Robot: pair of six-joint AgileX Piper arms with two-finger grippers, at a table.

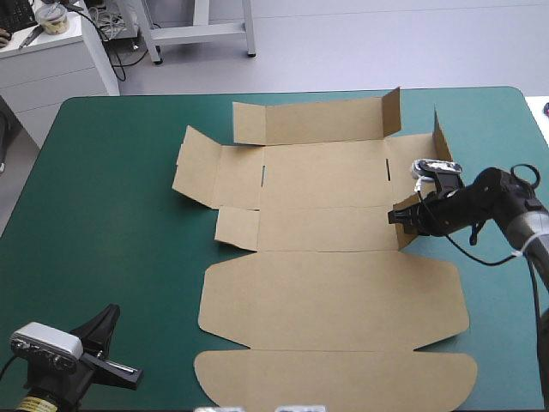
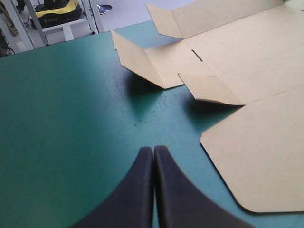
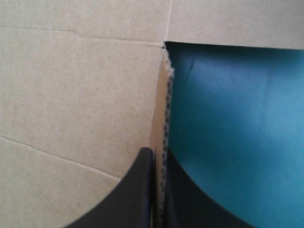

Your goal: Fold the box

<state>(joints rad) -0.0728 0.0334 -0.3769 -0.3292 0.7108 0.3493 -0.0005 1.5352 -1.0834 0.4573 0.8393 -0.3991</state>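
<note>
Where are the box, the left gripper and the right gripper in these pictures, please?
box [image 1: 334, 292]: high view, on its broad flat panel.
left gripper [image 2: 154, 151]: left wrist view, midway between its shut fingertips.
right gripper [image 3: 160, 154]: right wrist view, midway between fingertips pinching the box's raised flap edge.

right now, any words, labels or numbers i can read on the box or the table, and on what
None to read. The box is plain brown board with no print on the faces that show, and the teal-green cover bears no label or sign.
</note>
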